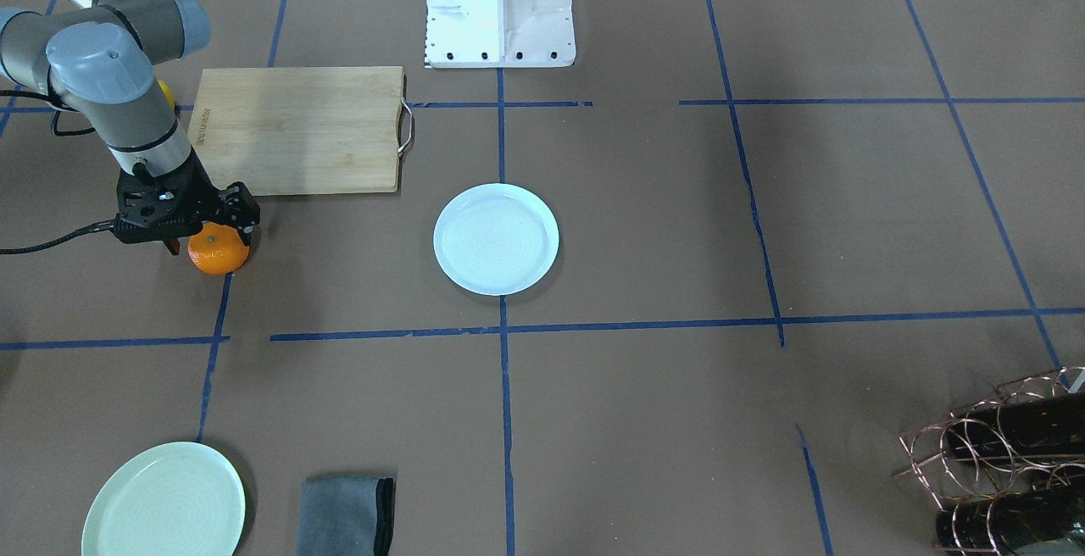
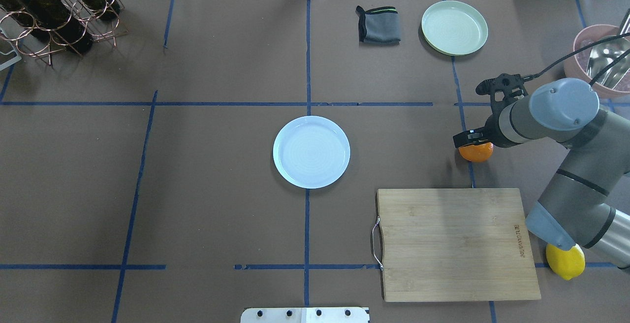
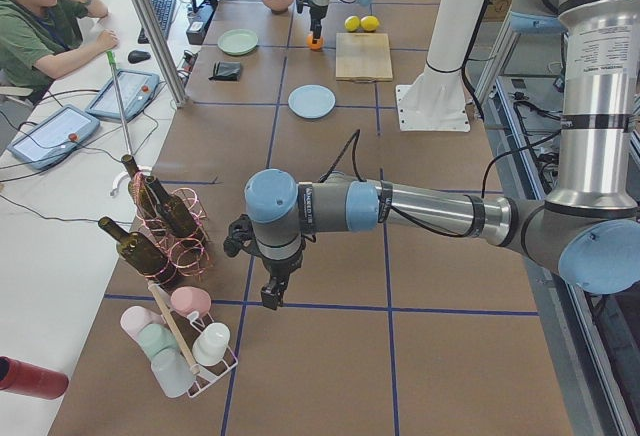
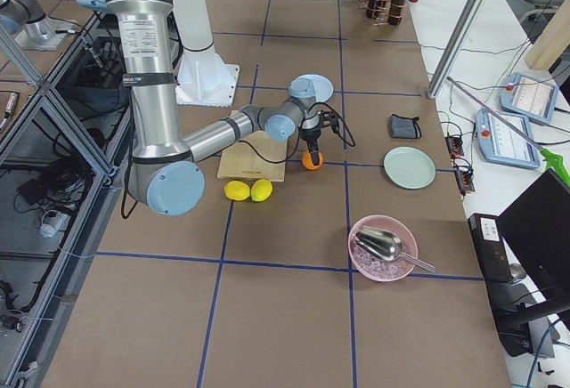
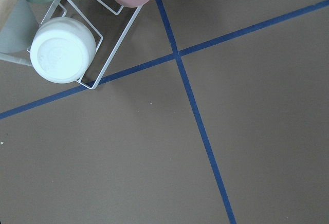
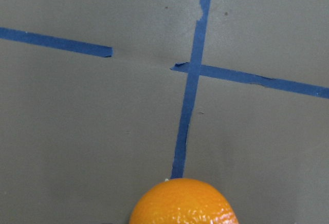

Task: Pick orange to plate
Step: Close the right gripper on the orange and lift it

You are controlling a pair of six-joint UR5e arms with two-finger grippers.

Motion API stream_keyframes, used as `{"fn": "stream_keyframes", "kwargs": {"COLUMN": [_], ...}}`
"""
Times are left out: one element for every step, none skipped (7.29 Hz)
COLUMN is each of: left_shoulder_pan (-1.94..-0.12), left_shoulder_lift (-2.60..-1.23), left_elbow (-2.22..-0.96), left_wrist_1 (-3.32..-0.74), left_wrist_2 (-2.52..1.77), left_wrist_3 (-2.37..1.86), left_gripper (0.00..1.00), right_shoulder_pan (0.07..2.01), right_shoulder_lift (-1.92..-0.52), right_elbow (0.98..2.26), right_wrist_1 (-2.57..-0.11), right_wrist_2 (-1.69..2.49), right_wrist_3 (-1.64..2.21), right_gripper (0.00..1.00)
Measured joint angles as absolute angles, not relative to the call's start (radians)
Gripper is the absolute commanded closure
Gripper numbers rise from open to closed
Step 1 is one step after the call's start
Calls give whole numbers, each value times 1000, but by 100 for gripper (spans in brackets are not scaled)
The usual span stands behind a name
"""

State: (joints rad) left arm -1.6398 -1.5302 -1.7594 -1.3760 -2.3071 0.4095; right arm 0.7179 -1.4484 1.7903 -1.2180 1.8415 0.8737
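At the table's left end the left end effector (image 3: 270, 291) hung over bare paper near the bottle rack (image 2: 59, 13). I could not tell how far its jaws stood apart. The plate (image 2: 311, 151) lay empty at the table's middle. Toward the right end, the orange (image 2: 476, 152) sat on a tape line between the mint plate (image 2: 454, 27) at the far edge and the board (image 2: 455, 244) at the near edge. The right end effector (image 1: 210, 238) stood low over it with one finger on each side, spread to about the fruit's width. Whether the pads pressed the peel, the views did not settle.

The orange was probably light and firm, with some give under the peel. Its round, waxy skin would let it roll, or slip from a grip set too high. The best hold looked to be across its widest girth, with the fingers level and squeezed only enough to carry it, since a hard pinch could bruise it. It looked slightly flattened, so it should settle on the plate. The glossy surface and shallow rim would hardly stop a dropped fruit, though, so a low release near the centre seemed wise.

Counted left to right: one rack with three bottles, one white plate, one grey cloth (image 2: 379, 25), one mint plate, one board, one orange, two lemons (image 4: 237, 190), and one pink bowl (image 2: 578, 42) holding a metal scoop.
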Motion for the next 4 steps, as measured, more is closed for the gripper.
{"fn": "stream_keyframes", "kwargs": {"left_shoulder_pan": [-1640,-1640,-1640,-1640], "left_shoulder_lift": [-1530,-1530,-1530,-1529], "left_elbow": [-1759,-1759,-1759,-1759], "left_wrist_1": [-1376,-1376,-1376,-1376], "left_wrist_2": [-2307,-2307,-2307,-2307], "left_wrist_3": [410,410,410,410], "left_gripper": [0,0,0,0], "right_shoulder_pan": [710,702,694,689], "right_shoulder_lift": [-1448,-1448,-1447,-1441], "right_elbow": [1782,1775,1771,1771], "right_wrist_1": [-1218,-1218,-1218,-1218], "right_wrist_2": [1834,1827,1817,1810], "right_wrist_3": [874,873,873,874], "right_gripper": [0,21,66,92]}}
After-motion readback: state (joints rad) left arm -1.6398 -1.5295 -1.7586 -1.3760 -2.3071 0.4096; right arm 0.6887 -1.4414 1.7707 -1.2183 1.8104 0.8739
